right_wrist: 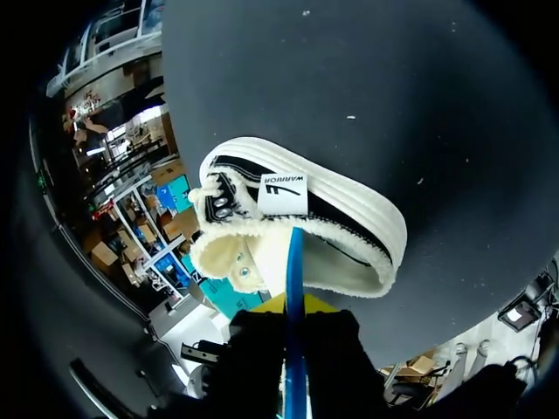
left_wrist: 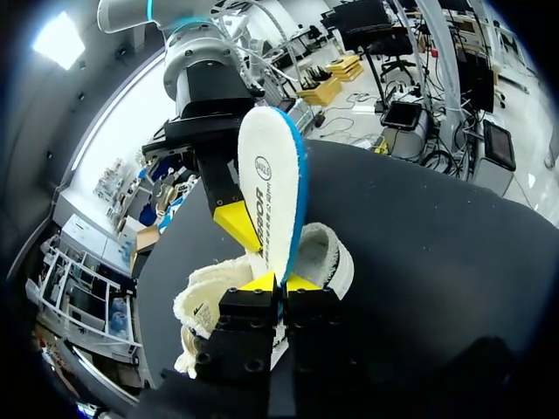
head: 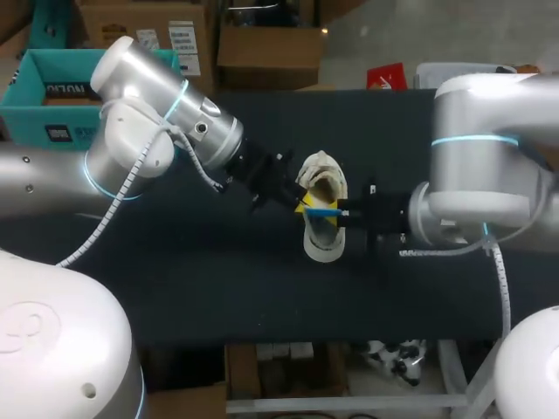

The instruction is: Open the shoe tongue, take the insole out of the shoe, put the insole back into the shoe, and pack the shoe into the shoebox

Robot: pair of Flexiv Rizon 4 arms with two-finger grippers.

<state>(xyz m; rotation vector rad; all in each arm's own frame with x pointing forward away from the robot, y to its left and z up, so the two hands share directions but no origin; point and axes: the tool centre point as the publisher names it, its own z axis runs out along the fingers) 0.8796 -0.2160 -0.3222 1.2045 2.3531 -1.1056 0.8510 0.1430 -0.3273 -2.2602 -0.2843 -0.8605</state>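
A cream and black shoe (head: 322, 179) stands on its sole mid-table, its opening facing up. The insole (head: 324, 211), white with a blue edge, is held above it between both grippers. In the left wrist view my left gripper (left_wrist: 281, 281) is shut on the lower end of the upright insole (left_wrist: 271, 179), with the shoe (left_wrist: 325, 253) just behind. A yellow finger (left_wrist: 234, 223) of my right gripper presses the insole's white face. In the right wrist view the insole (right_wrist: 294, 257) runs edge-on between the fingers of my right gripper (right_wrist: 293, 304), shut on it, with the shoe (right_wrist: 349, 218) ahead. A teal open box (head: 35, 109) stands far left.
The black table (head: 218, 288) stretches to all sides of the shoe. My left arm (head: 157, 131) comes over its far left part and my right arm (head: 480, 166) over its right part, meeting at the shoe.
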